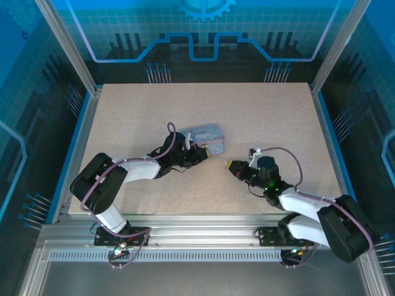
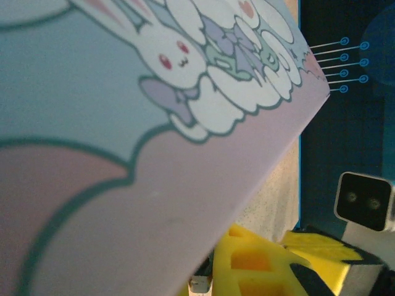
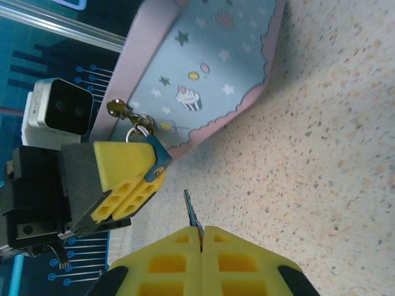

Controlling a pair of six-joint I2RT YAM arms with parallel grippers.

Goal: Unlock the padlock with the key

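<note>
Key, a thin dark sliver, upright in the tight pinch of right gripper, yellow fingertips shut on its lower end. Padlock just beyond its tip, not touching, in the narrow hold of left gripper, shackle on the clasp at the edge of pale blue tin. Tin on speckled table, left gripper close against it.

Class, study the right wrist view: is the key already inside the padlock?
No, the key sticks out of the shut right gripper, with a clear gap between its tip and the padlock.
</note>
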